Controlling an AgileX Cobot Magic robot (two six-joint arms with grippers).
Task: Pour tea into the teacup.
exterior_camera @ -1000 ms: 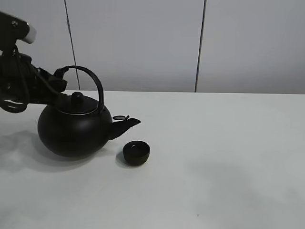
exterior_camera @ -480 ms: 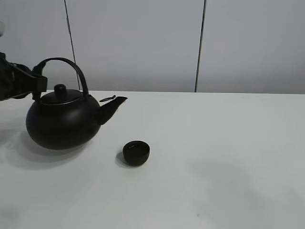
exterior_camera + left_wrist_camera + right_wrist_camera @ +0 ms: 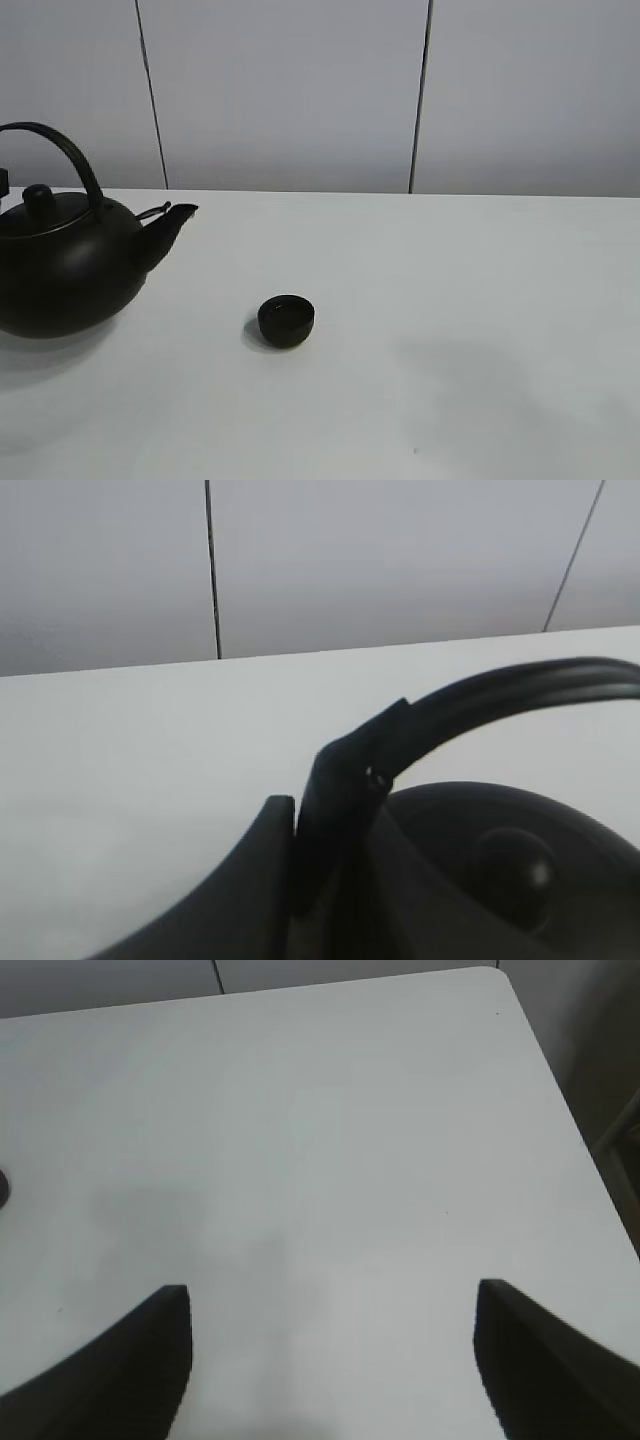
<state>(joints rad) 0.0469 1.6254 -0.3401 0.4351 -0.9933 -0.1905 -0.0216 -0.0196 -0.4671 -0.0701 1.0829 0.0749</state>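
Note:
The tiny black teacup [image 3: 286,320] stands on the white table [image 3: 450,300], left of centre. The big black kettle [image 3: 60,265] is at the far left, upright, its spout [image 3: 170,225] pointing right towards the cup and well apart from it. I cannot tell whether it rests on the table. In the left wrist view my left gripper [image 3: 335,790] is shut on the kettle's arched handle [image 3: 500,692], above the lid knob [image 3: 515,858]. My right gripper [image 3: 330,1360] is open and empty over bare table; it is out of the exterior view.
The table's right edge and rounded far corner [image 3: 520,1020] show in the right wrist view. A grey panelled wall [image 3: 300,90] runs behind the table. A dark sliver [image 3: 3,1186] sits at that view's edge.
The kettle has moved left, away from the teacup, and gone from tilted to upright. The left arm has slid out of the exterior view. The teacup has not moved.

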